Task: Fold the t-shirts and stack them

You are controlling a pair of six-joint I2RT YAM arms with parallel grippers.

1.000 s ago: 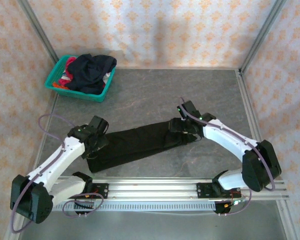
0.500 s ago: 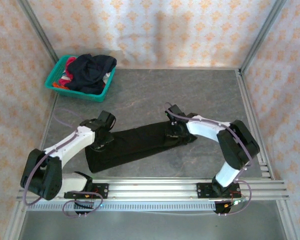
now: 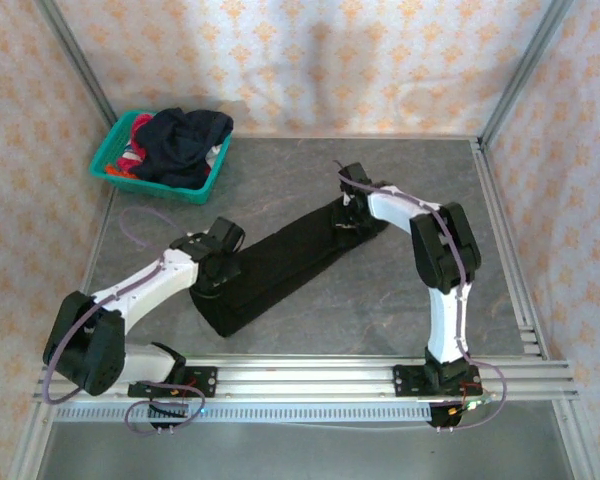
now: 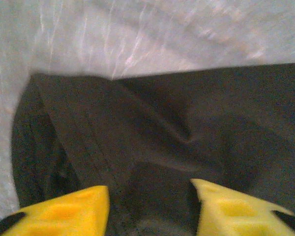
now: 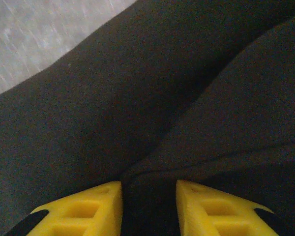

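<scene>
The black t-shirt (image 3: 285,262) lay on the table (image 3: 400,300) as a long narrow strip, already folded lengthwise, with its long axis running from the lower left of the top view up toward the right of centre. One arm stood at each end of it. The left claw (image 3: 218,270) sat over the lower-left end, and in its wrist view the yellow fingers (image 4: 64,211) stood well apart with dark cloth bunched up in the gap; whether they gripped that cloth could not be told. The right claw (image 3: 348,215) was down on the upper-right end, its fingers apart over the black fabric, not pinching it. The next fold would likely bring one end over the other along that diagonal, so each claw was nearest the end it would have to carry. The dark navy shirt (image 3: 185,140) waited heaped in the teal basket (image 3: 105,168) at the upper left, well apart from the strip.
</scene>
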